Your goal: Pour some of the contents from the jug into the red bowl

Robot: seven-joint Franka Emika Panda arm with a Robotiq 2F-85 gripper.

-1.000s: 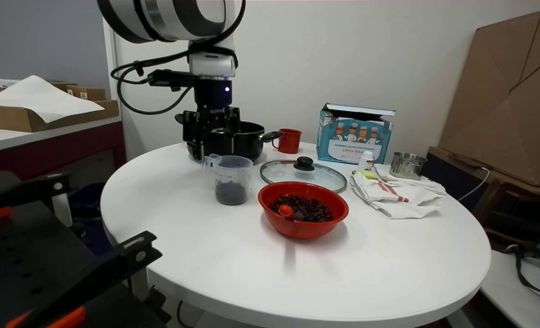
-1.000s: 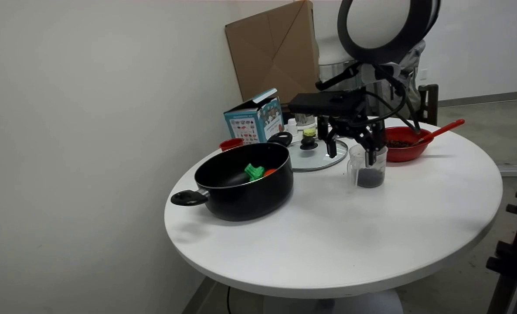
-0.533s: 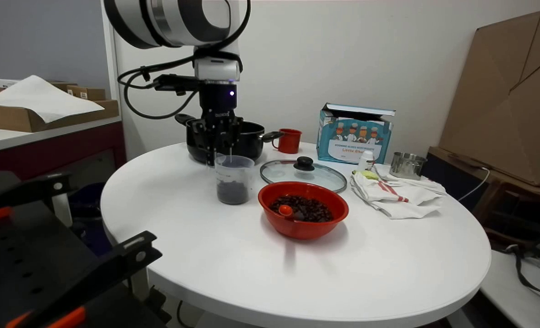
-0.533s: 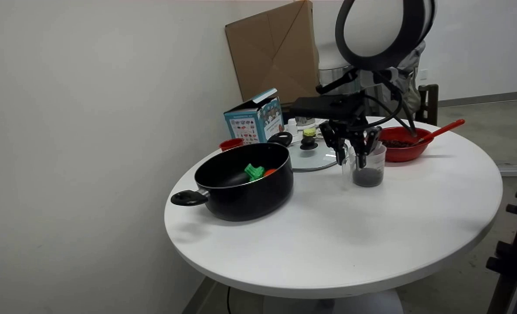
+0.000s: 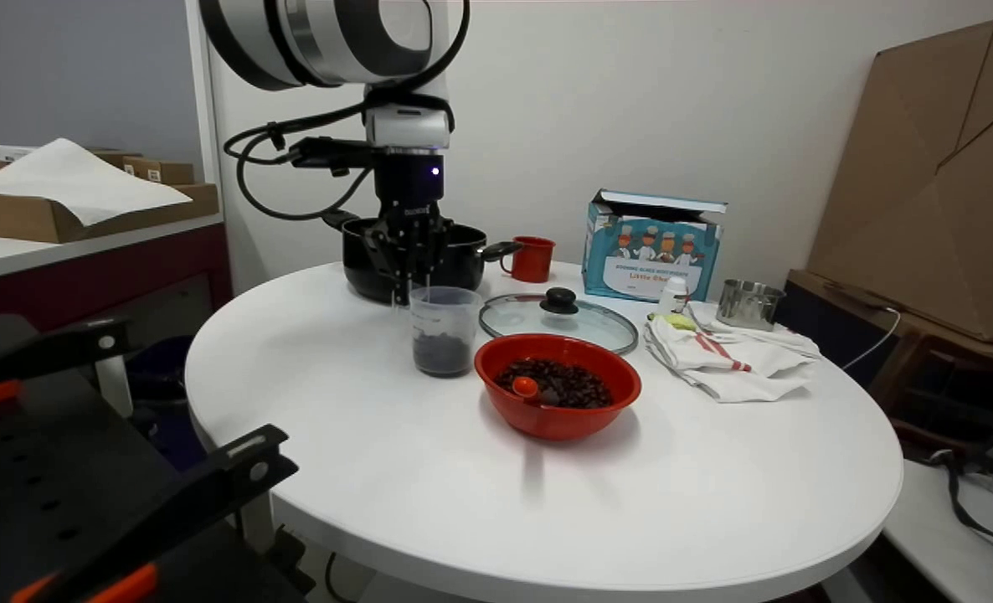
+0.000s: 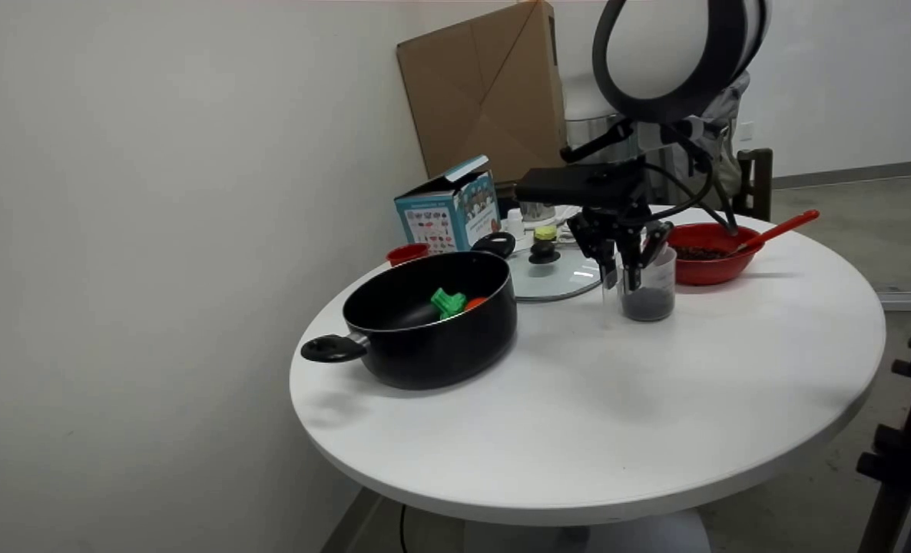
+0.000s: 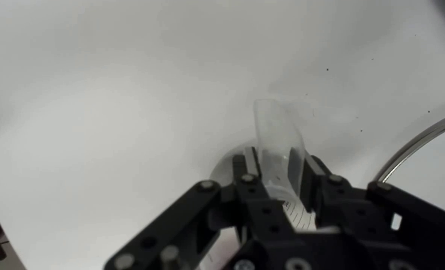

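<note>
The clear jug [image 5: 442, 311] stands upright beside the red bowl [image 5: 559, 425], with its dark contents [image 5: 444, 355] at the bottom. Whether its base touches the table cannot be told. My gripper [image 7: 277, 160] is shut on the jug's clear handle [image 7: 275, 129], one finger against each side. Both exterior views show the gripper [image 6: 621, 279] at the handle side, and the jug [image 6: 659, 275] between it and the red bowl [image 6: 707, 272]. Dark beans [image 5: 568, 383] lie in the red bowl, along with a red-handled spoon [image 6: 782, 230].
Behind the gripper sits a black pot [image 6: 440, 349] holding a green toy piece [image 6: 448, 303]. A glass lid [image 5: 505, 316] lies close to the jug. Farther back are a red cup [image 5: 533, 260], a blue box [image 5: 655, 251], a cloth [image 5: 727, 360] and a metal cup [image 5: 749, 305].
The jaws have come together on the jug's handle; they stood apart around it a second ago. Gripper and jug have shifted a little toward the red bowl.
</note>
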